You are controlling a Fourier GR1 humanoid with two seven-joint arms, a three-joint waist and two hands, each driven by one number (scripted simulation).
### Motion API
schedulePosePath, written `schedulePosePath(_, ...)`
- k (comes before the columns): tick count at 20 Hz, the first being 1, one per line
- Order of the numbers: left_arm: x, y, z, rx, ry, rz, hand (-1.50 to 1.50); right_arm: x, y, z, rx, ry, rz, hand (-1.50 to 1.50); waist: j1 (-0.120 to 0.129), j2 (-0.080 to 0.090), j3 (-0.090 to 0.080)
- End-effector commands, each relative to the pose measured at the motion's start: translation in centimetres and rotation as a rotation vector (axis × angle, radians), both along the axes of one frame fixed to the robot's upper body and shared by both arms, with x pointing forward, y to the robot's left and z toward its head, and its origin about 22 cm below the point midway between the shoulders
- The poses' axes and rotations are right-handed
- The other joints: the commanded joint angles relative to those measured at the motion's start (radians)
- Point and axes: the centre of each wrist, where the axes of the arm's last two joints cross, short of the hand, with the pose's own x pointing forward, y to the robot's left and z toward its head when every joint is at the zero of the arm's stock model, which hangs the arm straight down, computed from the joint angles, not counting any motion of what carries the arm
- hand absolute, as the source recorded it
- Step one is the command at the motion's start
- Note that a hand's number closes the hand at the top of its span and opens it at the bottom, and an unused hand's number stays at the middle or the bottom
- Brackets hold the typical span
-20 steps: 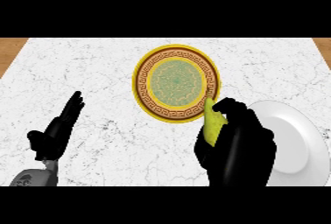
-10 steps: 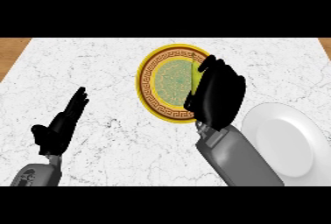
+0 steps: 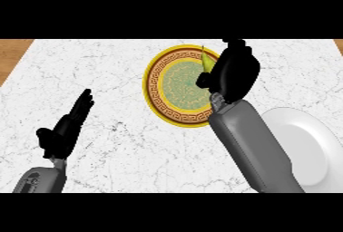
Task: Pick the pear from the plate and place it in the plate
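Two hands over a white marbled bench (image 3: 134,149), reading left to right. Left hand (image 3: 66,129) rests low at the left, fingers straight and pointing up, holding nothing, well apart from both plates. Brown wood strip (image 3: 13,52) shows past the bench's top-left corner. Plenty of bare marble between the left hand and the patterned plate.

Yellow-rimmed patterned plate (image 3: 175,88) sits upper centre, green middle, brown key-pattern ring. Its left and lower rim are clear to see; its right side is covered by the right hand (image 3: 231,72). That hand is curled, fingers (image 3: 237,50) bent round the pear (image 3: 208,63). Only a yellow-green sliver of the pear shows, poking out at the hand's left edge, with its thin stem pointing up. Most of the fruit is hidden behind the palm. Pear is over the patterned plate's upper-right part, near the rim; cannot tell if it touches the plate.

Grey forearm (image 3: 251,145) runs down-right from the hand, crossing the patterned plate's lower-right rim and covering the left edge of the plain white plate (image 3: 308,145). White plate lies at the lower right, cut by the view's right edge, nothing visible on its bare part. Narrow marble band above the patterned plate to the bench's far edge.
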Motion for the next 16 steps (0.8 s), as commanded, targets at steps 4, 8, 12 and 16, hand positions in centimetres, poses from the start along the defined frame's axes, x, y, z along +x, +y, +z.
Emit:
schedulePosePath(4,0.9,-0.5,-0.2,-0.001,0.002,-0.004,0.0,2.7,-1.1,-1.1,0.298,-0.07,-0.19,-1.5,0.0,0.008,0.0)
schedulePosePath(8,-0.2,-0.6,-0.6,0.002,0.012,0.0,0.0,2.5,-2.0,0.2,0.374,-0.293,-0.167,-1.5,-0.014,-0.006,0.001)
schedulePosePath(12,-0.9,0.4,-1.5,0.003,0.025,0.032,0.0,1.7,-2.8,0.1,0.476,-0.443,-0.163,-1.5,-0.026,-0.013,0.001)
schedulePosePath(16,-0.6,1.1,-0.5,-0.004,0.019,0.053,0.0,-0.2,-4.2,-2.4,0.588,-0.535,-0.162,-1.5,-0.047,-0.022,0.002)
